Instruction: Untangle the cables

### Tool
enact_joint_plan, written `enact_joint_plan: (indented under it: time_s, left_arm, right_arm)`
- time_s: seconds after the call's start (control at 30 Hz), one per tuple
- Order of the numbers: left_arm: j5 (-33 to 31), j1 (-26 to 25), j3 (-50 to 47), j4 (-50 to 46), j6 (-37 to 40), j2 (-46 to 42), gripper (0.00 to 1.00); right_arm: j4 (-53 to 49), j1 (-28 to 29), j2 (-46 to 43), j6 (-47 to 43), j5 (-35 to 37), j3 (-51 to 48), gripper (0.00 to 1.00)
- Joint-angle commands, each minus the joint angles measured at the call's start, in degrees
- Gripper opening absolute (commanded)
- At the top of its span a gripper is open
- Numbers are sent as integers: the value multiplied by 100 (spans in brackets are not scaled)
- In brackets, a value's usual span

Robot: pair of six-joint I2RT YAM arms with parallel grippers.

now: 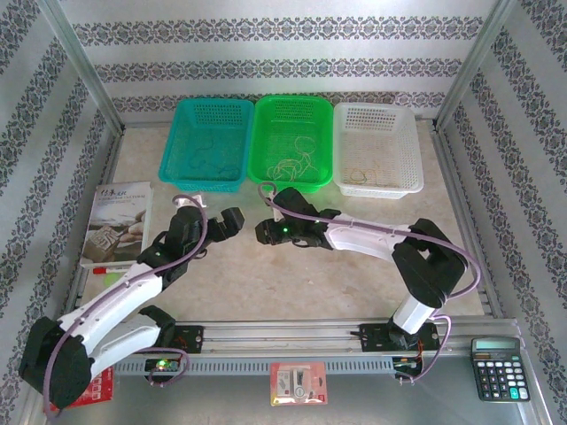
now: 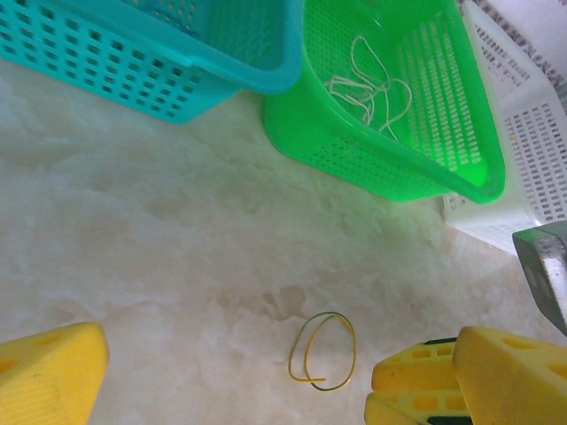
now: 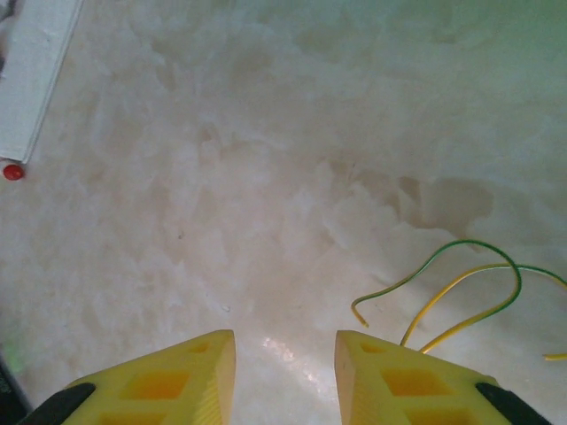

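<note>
**Top external.** Noted three perforated plastic baskets in a row at 12 o'clock on the pale marbled tabletop (image 1: 266,292): teal basket (image 1: 213,103) toward 11, green basket (image 1: 292,100) at 12, white basket (image 1: 376,107) toward 1. Made out thin whitish cables (image 1: 292,164) tangled on the green basket's floor, a tan loop (image 1: 359,174) in the white basket, and faint dark strands (image 1: 208,161) in the teal basket. Found left gripper (image 1: 232,221) and right gripper (image 1: 264,232) nose to nose near frame centre, short of the baskets. Left jaws wide open, right jaws only partly open.

**Left wrist.** Found the left gripper's yellow fingers (image 2: 53,372) at 7 and 5 o'clock, spread fully wide, gripping nothing. Spotted a thin yellow-and-green wire loop (image 2: 323,351) flat on the tabletop at 6 o'clock, between those fingers and touching neither. Logged the right gripper's slotted yellow fingertips (image 2: 412,385) just beside the loop, toward 5. Whitish cables again in the green basket at 1.

**Right wrist.** Found the right gripper's jaws partly apart at 6 o'clock, with bare tabletop in the gap and nothing held. Yellow-and-green wire loop curling at 4 o'clock, its loose end near the right-hand finger but apart from it.
</note>
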Motion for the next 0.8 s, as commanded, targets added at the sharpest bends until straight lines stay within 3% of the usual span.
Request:
enact_joint_plan:
  time_s: [0.0, 0.27, 0.53, 0.77]
  left_arm:
    - [-460, 240, -40, -604, -140, -357, 100]
    - [-159, 980, -102, -985, -178, -942, 100]
    - [49, 1036, -181, -829, -213, -955, 100]
    - [118, 1040, -209, -716, -211, -929, 100]
  right_arm:
    - [-435, 67, 260, -337, 300, 330, 36]
    - [-1033, 300, 729, -773, 807, 880, 37]
    - [-1411, 523, 1014, -1066, 1405, 1172, 41]
    - [-1457, 550, 1149, -1098, 1462, 1231, 42]
